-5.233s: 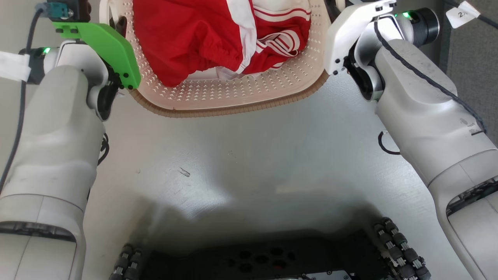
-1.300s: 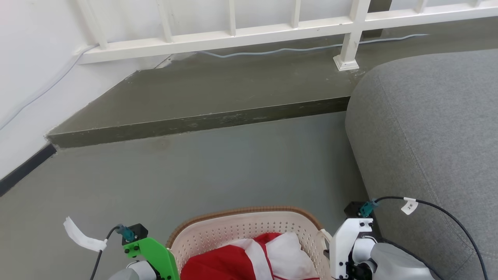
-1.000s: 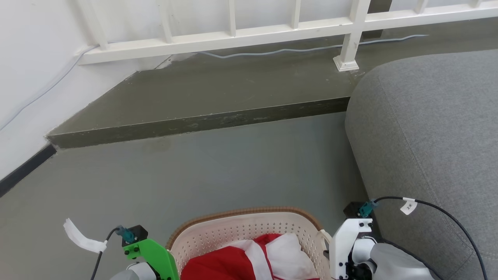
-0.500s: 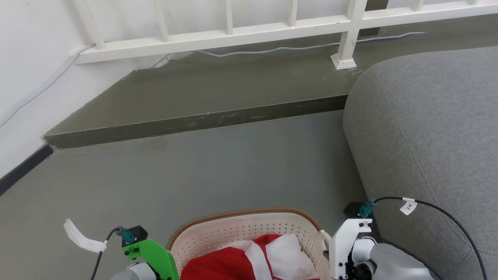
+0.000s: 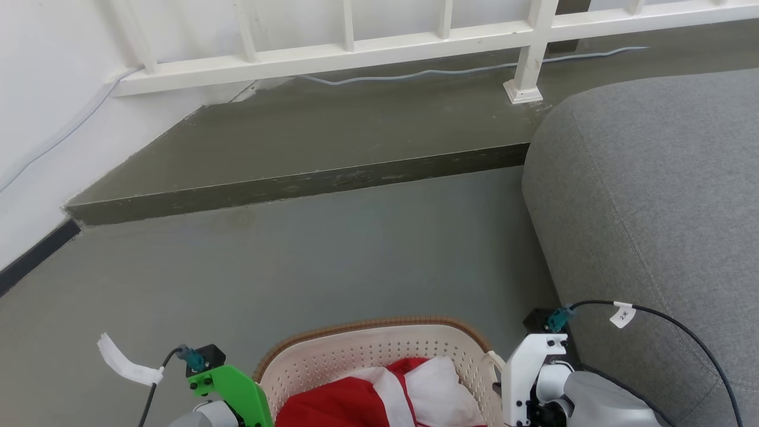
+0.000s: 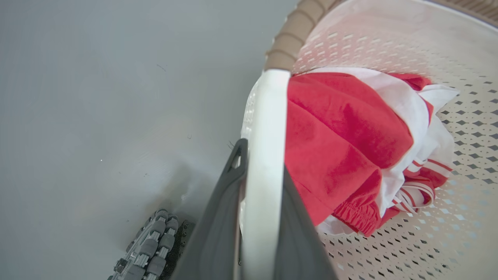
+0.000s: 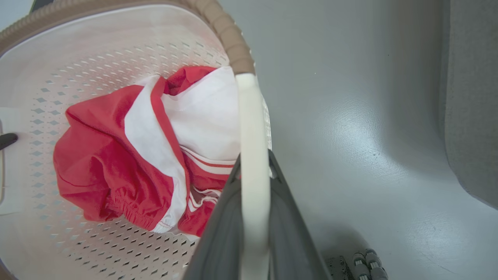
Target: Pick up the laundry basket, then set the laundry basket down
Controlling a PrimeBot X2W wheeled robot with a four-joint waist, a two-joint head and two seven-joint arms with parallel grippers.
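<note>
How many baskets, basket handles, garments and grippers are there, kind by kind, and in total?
Baskets: 1, the laundry basket
Handles: 2, left handle and right handle
Garments: 1, the red-and-white garment
Grippers: 2, left gripper and right gripper, each shut on a handle
Total: 6

A garment (image 5: 332, 409) lies in the laundry basket (image 5: 367, 350), sofa (image 5: 652, 196) at right.

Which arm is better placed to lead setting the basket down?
Left, slightly. Each gripper clamps a laundry basket handle, but the left gripper has open floor beside it; the right gripper is near the sofa.
</note>
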